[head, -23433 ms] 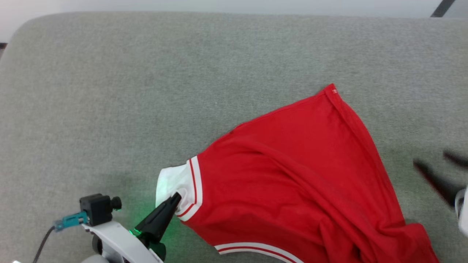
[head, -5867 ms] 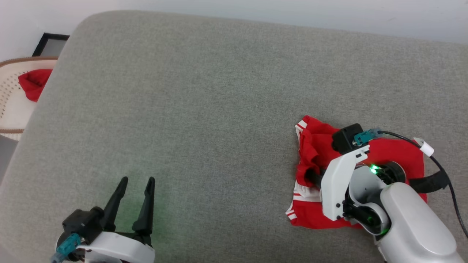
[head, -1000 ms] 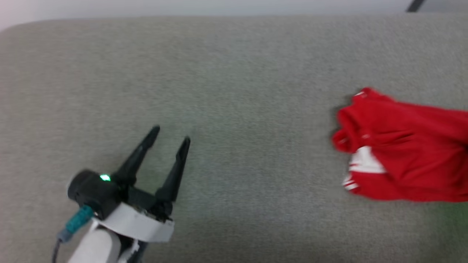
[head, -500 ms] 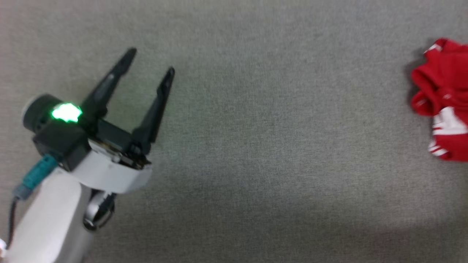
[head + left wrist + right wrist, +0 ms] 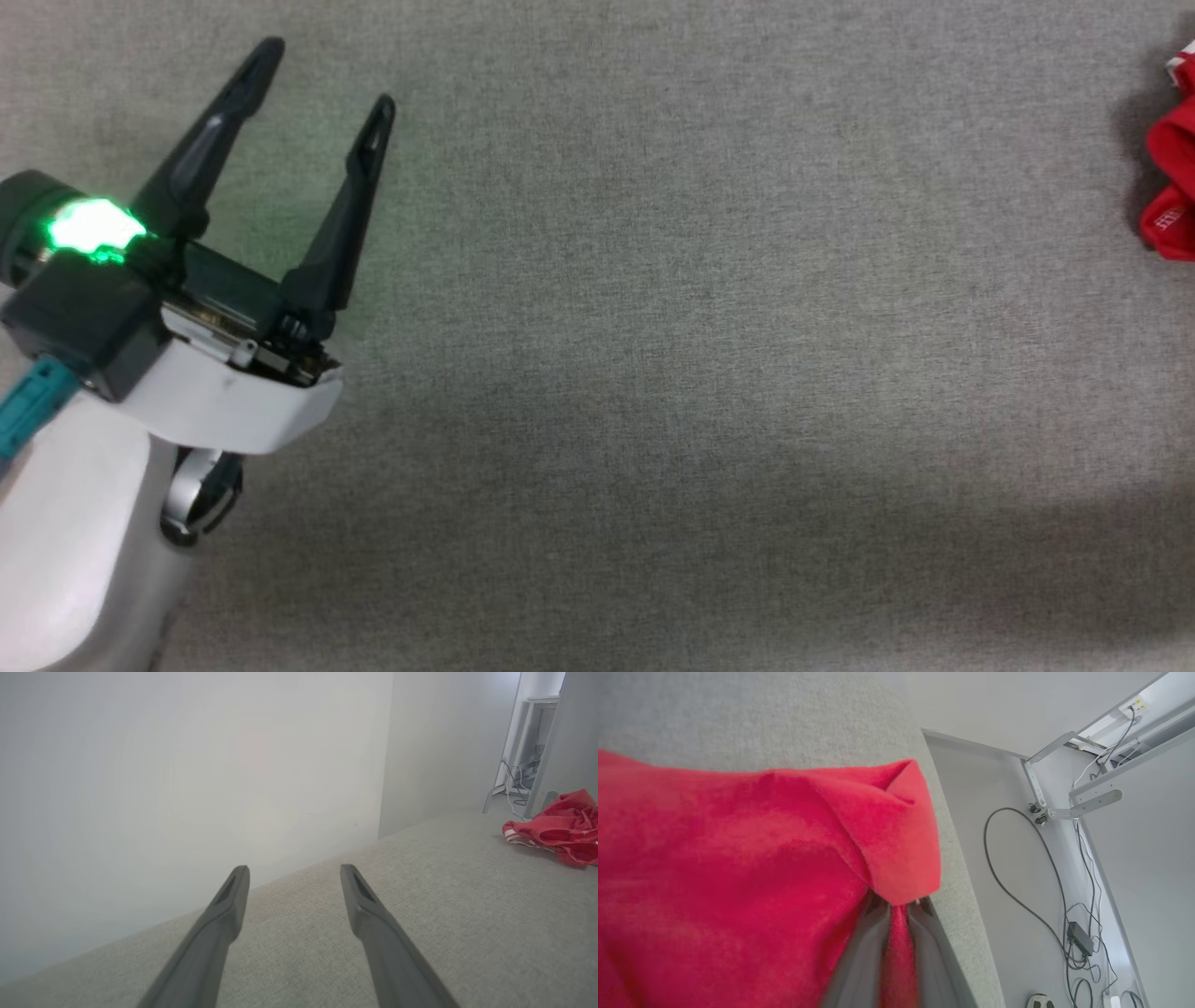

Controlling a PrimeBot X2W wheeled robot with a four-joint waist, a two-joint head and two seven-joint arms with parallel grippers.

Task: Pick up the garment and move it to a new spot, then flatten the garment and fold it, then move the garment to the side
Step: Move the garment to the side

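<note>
Surface: grey padded top [image 5: 653, 373], garment [image 5: 738, 858] bunched near its edge.
Right fingers [image 5: 859, 961]: clamped on the red cloth, about to let it go.
Left fingers [image 5: 336, 215]: spread apart, empty, well clear.

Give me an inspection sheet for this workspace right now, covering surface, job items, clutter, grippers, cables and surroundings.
Surface: grey fabric cushion, evenly textured.
Job's things: red shirt bunched near the cushion's edge, not flat.
Clutter: nothing seen.
Grippers: left gripper open, holding nothing; right gripper pinching the shirt.
Cables: loose cables on the floor beside the cushion.
Surroundings: white wall, metal frame.
</note>
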